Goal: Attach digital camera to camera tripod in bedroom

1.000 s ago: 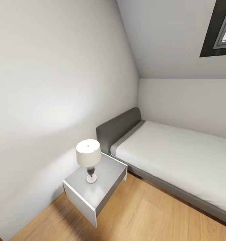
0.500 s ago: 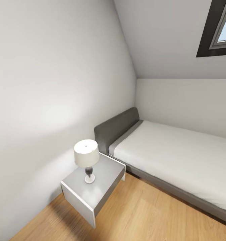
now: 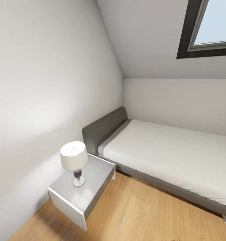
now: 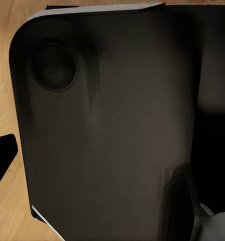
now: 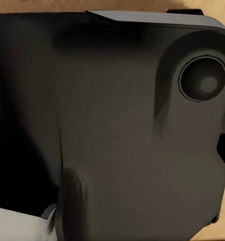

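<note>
The robot looks at a grey bed [image 3: 166, 157] with a nightstand [image 3: 89, 180] and table lamp [image 3: 74, 160] beside its headboard, no camera or tripod is near it, the grippers' state cannot be told, and the little camera is probably hard, light and best held by its body.

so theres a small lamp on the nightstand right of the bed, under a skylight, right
Not quite. In the head view the nightstand with the lamp stands left of the bed, by its headboard, not right. The skylight above is correct.

Lamp [image 3: 74, 160] on grey nightstand [image 3: 93, 177]
</note>
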Available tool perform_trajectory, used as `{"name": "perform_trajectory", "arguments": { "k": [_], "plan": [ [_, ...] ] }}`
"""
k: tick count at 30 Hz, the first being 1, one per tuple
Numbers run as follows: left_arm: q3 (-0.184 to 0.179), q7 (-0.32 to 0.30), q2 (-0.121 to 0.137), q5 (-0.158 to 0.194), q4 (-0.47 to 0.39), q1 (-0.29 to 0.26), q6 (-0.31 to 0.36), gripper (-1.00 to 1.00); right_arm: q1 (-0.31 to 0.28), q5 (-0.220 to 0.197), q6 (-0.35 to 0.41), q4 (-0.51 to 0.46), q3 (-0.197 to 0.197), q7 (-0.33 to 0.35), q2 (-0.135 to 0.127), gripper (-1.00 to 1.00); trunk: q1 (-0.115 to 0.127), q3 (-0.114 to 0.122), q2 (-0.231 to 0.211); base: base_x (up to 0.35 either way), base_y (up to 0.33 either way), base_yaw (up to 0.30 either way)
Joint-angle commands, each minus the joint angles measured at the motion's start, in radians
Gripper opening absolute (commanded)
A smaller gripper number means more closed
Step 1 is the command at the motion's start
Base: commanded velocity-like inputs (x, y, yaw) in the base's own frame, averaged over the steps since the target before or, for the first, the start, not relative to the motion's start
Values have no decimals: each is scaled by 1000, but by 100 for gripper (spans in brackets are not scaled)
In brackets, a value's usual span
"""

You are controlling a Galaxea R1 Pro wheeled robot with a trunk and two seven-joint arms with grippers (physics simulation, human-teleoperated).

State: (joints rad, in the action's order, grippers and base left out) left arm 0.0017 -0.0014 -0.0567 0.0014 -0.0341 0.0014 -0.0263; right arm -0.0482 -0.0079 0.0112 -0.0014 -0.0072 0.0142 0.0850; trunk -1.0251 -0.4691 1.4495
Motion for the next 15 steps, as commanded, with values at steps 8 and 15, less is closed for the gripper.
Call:
{"name": "perform_trajectory", "arguments": {
  "k": [8, 15],
  "plan": [
    [0, 0, 1, 0, -47, 0, -2, 100, -1, -2, 2, -1, -2, 3, -3, 100, 0, -1, 0, 0, 0, -252],
    [0, 0, 3, -2, -103, 0, -1, 100, -1, -2, 0, -11, -1, 3, -5, 100, 0, -1, 0, 0, 0, -252]
  ]
}}
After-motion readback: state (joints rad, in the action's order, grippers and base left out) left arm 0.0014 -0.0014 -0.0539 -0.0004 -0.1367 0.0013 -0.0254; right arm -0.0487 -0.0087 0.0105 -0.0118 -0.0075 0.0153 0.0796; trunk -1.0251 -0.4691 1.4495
